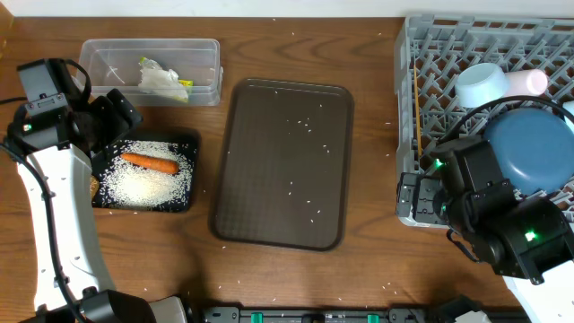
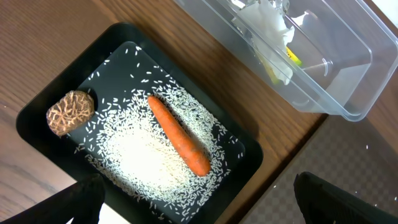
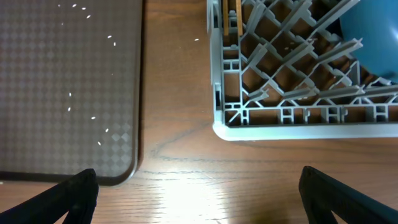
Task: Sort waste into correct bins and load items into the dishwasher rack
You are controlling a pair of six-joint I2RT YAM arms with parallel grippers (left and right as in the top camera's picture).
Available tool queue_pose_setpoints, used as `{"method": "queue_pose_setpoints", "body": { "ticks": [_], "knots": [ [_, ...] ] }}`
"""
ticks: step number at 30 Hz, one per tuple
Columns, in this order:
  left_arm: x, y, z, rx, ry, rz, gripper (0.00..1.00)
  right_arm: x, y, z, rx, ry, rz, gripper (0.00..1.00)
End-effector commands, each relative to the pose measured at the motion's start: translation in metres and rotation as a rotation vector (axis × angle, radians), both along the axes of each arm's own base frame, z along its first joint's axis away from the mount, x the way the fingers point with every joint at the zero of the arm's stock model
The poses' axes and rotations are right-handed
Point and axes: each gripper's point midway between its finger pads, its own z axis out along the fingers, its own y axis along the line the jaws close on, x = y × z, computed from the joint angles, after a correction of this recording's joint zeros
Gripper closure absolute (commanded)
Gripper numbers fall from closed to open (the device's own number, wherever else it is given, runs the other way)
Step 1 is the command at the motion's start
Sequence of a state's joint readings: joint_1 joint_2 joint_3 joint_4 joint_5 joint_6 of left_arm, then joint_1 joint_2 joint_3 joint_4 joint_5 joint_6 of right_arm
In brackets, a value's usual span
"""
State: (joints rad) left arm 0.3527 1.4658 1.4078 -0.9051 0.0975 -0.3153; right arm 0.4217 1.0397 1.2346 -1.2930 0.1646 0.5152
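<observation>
The left tool (image 2: 202, 204) and right tool (image 3: 199, 194) hang spread apart, empty; thin wooden sticks (image 3: 238, 14), probably chopsticks, lie along the left edge of the grey plastic rack (image 3: 298, 129).

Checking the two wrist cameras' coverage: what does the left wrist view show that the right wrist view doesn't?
Only left wrist: black tray holding carrot, rice and brown lump; clear tub with tissue and wrapper. Only right wrist: grey rack corner, chopsticks inside it, blue plate edge. Both: brown serving tray and the wooden table.
</observation>
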Motion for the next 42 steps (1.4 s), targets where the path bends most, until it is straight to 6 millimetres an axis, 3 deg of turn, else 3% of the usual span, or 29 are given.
{"method": "queue_pose_setpoints", "body": {
  "ticks": [1,10,18,22,28,30,42],
  "knots": [
    [0.001,0.003,0.008,0.009,-0.020,0.011,0.02,0.000,-0.001,-0.001,0.019,0.004,-0.040,0.01],
    [0.001,0.003,0.008,0.009,-0.020,0.011,0.02,-0.008,-0.004,-0.006,-0.002,0.042,-0.028,0.01],
    [0.001,0.003,0.008,0.009,-0.020,0.011,0.02,-0.001,-0.001,-0.016,-0.016,-0.003,-0.005,0.01],
    [0.001,0.003,0.008,0.009,-0.020,0.011,0.02,0.019,0.008,-0.020,-0.001,-0.175,0.094,0.01],
    [0.001,0.003,0.008,0.009,-0.020,0.011,0.02,0.044,0.024,-0.004,0.099,-0.590,0.298,0.01],
    [0.001,0.003,0.008,0.009,-0.020,0.011,0.02,0.043,0.018,-0.007,0.108,-0.722,0.331,0.01],
    [0.001,0.003,0.008,0.009,-0.019,0.011,0.02,0.028,-0.021,-0.036,0.071,-1.045,0.224,0.01]
  ]
}}
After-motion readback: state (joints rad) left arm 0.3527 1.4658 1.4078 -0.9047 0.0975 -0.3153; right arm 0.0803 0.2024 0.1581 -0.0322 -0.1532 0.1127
